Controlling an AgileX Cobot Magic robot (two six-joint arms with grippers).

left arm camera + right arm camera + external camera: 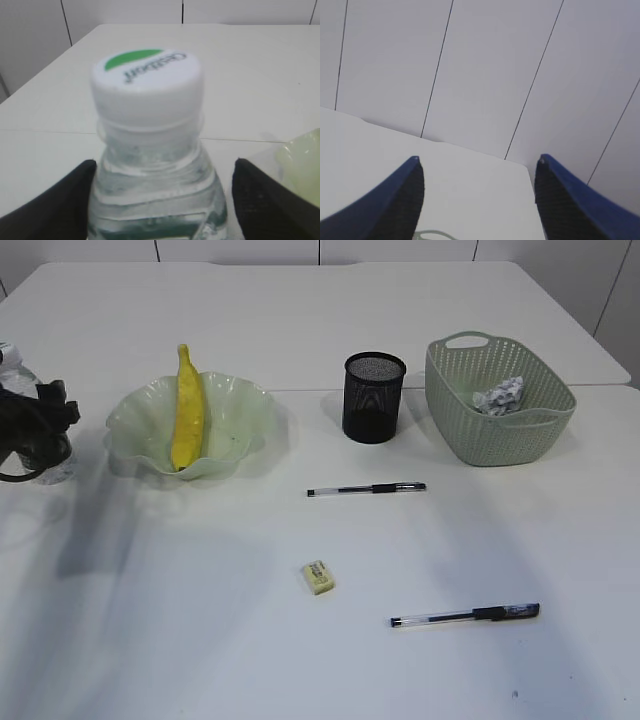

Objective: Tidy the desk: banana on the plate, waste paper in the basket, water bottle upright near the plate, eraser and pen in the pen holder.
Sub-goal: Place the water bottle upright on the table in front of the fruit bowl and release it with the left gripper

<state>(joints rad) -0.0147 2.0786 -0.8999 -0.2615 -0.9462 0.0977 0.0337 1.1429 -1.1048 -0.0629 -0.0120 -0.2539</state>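
Note:
The water bottle stands upright at the desk's far left, beside the plate. My left gripper is open and straddles the bottle's shoulder, with a gap showing at the right finger. The banana lies in the plate. The waste paper sits in the basket. Two pens and the eraser lie on the desk in front of the pen holder. My right gripper is open and holds nothing; the exterior view does not show it.
A seam runs across the tabletop behind the plate and holder. The right wrist view looks over the desk's far corner to a panelled wall, with a pale green rim at the bottom edge.

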